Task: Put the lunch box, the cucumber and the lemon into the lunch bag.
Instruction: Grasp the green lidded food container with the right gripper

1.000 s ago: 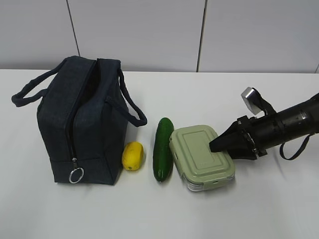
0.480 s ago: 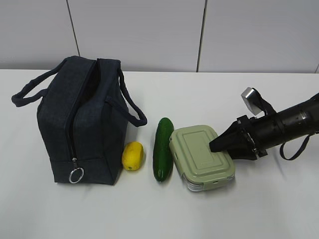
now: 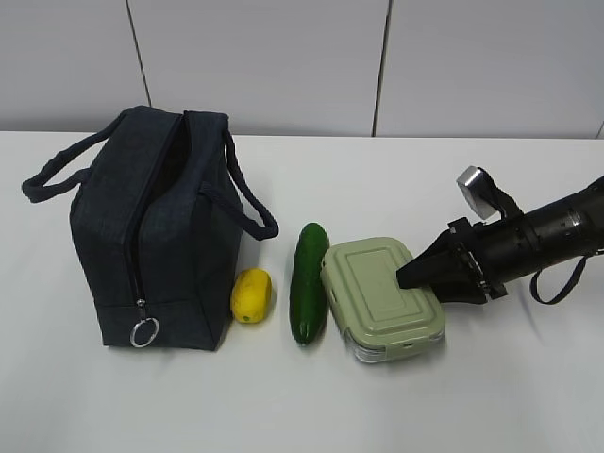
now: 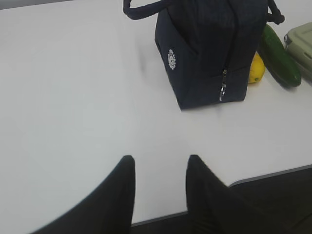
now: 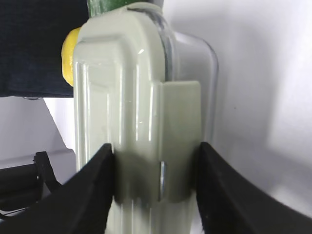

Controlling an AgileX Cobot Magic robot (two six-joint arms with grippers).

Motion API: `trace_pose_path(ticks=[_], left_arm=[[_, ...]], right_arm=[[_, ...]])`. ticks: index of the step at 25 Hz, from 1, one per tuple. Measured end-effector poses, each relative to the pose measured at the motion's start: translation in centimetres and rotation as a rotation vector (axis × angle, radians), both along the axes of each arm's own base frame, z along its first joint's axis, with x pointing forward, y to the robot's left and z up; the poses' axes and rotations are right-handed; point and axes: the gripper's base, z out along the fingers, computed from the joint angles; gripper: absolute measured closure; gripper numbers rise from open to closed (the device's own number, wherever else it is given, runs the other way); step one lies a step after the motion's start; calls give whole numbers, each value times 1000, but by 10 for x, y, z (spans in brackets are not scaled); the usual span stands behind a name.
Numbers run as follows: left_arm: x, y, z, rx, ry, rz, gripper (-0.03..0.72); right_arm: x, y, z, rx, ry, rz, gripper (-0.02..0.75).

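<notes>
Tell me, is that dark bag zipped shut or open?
Open, apparently: the lunch bag has its zipper line undone down the end, with the ring pull hanging at the bottom.

A white table [image 3: 283, 396] carries lunch bag [image 3: 151, 236], lemon [image 3: 251, 295], cucumber [image 3: 310, 281], lunch box [image 3: 380, 297].

You see a plain white table [image 3: 283, 396] running back to a pale grey panelled wall [image 3: 255, 66], which is split by thin dark vertical seams [image 3: 381, 66].
</notes>
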Motion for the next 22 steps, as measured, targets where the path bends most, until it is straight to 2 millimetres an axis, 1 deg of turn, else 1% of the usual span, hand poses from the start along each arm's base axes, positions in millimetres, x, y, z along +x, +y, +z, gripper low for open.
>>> trace_pose_path(ticks=[5, 7, 11, 22], left_arm=[[0, 0, 0, 0, 0, 0, 450], [0, 0, 0, 0, 0, 0, 450], [0, 0, 0, 0, 0, 0, 450], [0, 0, 0, 0, 0, 0, 450]], right_arm=[[0, 0, 0, -1, 17, -7, 366], [-1, 0, 1, -5, 24, -8, 359], [-1, -1, 6, -27, 30, -15, 369], [-1, -2, 9, -41, 48, -33, 372]])
